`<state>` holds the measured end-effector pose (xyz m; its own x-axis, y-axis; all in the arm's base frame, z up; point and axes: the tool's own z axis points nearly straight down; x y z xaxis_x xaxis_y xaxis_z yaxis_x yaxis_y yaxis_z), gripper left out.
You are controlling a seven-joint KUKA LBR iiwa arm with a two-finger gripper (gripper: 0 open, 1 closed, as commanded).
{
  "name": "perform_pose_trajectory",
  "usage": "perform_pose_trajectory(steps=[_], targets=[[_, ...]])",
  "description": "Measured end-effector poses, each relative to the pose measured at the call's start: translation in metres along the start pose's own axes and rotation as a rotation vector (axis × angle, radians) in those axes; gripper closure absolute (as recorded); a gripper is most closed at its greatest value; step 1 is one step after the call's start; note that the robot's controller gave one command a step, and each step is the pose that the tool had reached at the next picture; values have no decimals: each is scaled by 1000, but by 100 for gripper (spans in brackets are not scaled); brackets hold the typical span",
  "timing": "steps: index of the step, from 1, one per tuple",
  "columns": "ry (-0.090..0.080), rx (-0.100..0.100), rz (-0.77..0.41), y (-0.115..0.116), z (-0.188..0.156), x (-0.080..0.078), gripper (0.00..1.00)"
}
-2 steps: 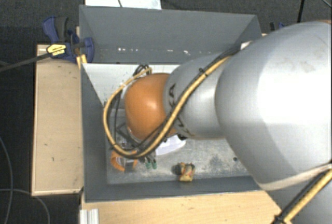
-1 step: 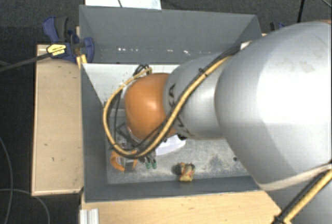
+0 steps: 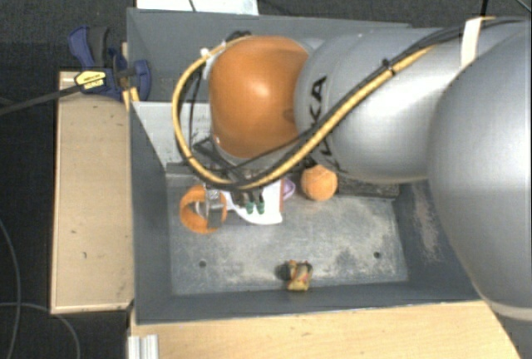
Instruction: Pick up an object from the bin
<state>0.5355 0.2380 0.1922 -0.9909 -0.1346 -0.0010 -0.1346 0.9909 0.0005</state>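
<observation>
Sitting beside claw [image 3: 219, 204], left in bin [image 3: 154, 208]: round orange obj [image 3: 193, 214]; dark centre

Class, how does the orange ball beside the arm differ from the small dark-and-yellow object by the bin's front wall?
The orange ball is round, plain and larger; the small object is lumpy, dark with yellow. The orange ball sits close beside the arm; the small object lies alone. Both rest on the bin floor.

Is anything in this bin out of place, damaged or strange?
Nothing looks damaged or spilled. The bin floor is scuffed, and a small brown-yellow thing lies alone by the near wall, apart from the orange ball and white item near the arm.
</observation>
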Motion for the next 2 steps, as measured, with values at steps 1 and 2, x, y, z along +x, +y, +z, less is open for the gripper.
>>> perform_pose_trajectory(steps=[1,2], targets=[[0,0,1,0,0,0,100],[5,1,-14,-1,-51,0,100]])
